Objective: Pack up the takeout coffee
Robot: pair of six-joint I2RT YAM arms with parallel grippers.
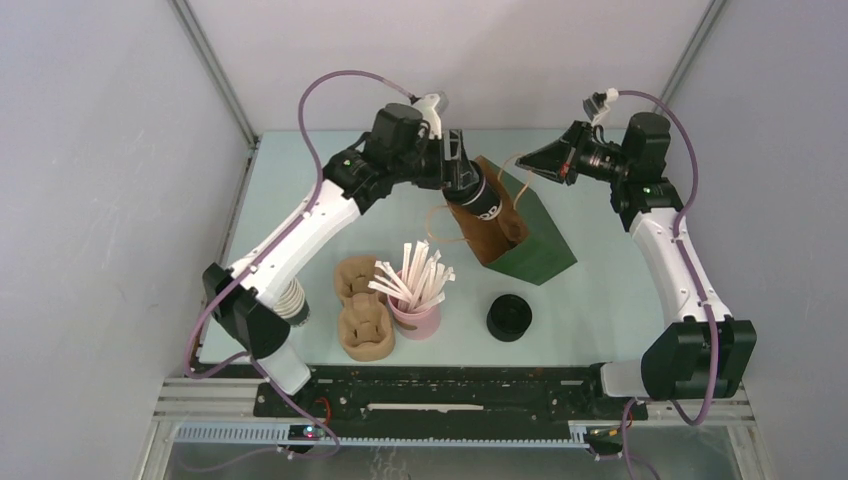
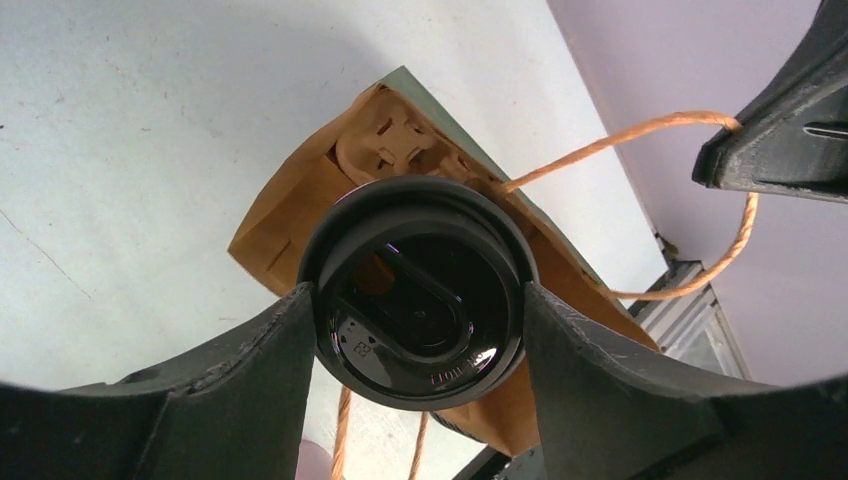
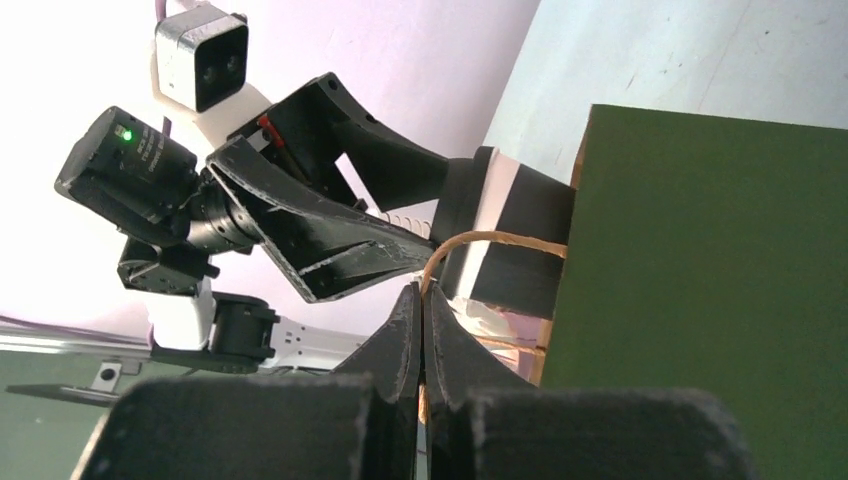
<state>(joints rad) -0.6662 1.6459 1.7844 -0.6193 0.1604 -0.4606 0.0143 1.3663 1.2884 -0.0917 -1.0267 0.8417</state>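
You have the takeout coffee (image 2: 420,300) pinched between the two fingers of the left claw (image 1: 468,190), one finger pressed to each side just under the rim. It is a small black paper cup with pale print on its wall, closed by a round, glossy black plastic lid (image 2: 400,320) that sits fully seated. The cup is tilted, its lid facing back toward the wrist and its base pointing into the open mouth of the bag (image 1: 530,250), which the right claw holds by a handle. The base looks just inside the brown lining; you cannot tell whether it touches.
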